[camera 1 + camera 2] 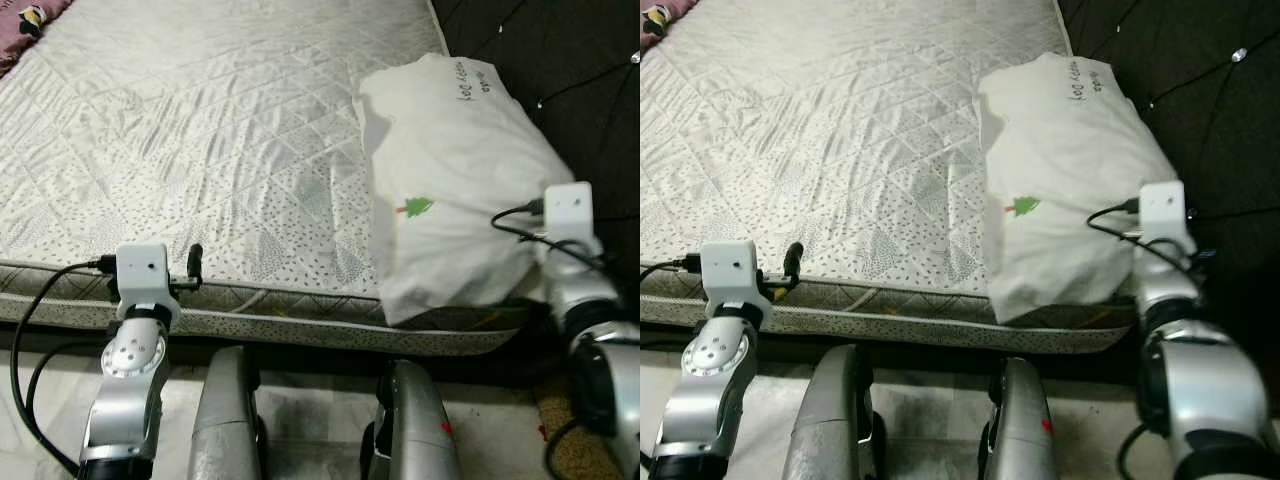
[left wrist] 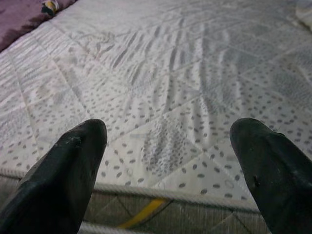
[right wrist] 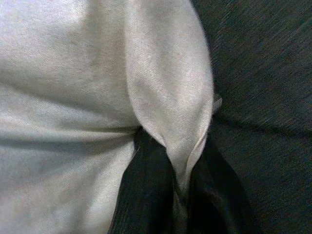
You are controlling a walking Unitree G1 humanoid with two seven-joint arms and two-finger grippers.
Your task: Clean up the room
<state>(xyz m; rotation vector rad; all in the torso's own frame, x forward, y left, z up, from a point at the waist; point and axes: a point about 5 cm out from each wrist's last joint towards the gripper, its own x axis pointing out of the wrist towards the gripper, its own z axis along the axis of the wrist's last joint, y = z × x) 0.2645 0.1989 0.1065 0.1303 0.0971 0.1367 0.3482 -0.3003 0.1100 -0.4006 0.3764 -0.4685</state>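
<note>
Right gripper (image 3: 180, 187) is clamped on a fold at the corner of the white fabric pillow (image 1: 455, 170); in the right wrist view both black fingers (image 3: 146, 190) pinch the cloth between them. The pillow lies at the right edge of the quilted off-white mattress with a grey dotted pattern (image 1: 200, 140), overhanging its near edge, right up against the dark tufted headboard (image 1: 570, 60). It carries a small green tree print (image 1: 417, 207) on the near half and some dark handwriting (image 1: 470, 78) at the far end, too small to read.

Left gripper (image 2: 168, 161) is spread wide, nothing between the fingers, hovering just above the near edge of the mattress, well left of the pillow. Mattress piping and a yellow strip, probably a tag or strap, are visible under it in the left wrist view.

A purple blanket (image 1: 25, 30) with a small dark-and-yellow object (image 2: 48, 7) on it sits at the far left corner of the bed. The robot's silver legs (image 1: 225, 420) stand on a pale tiled floor (image 1: 320, 410) against the bed's side.
</note>
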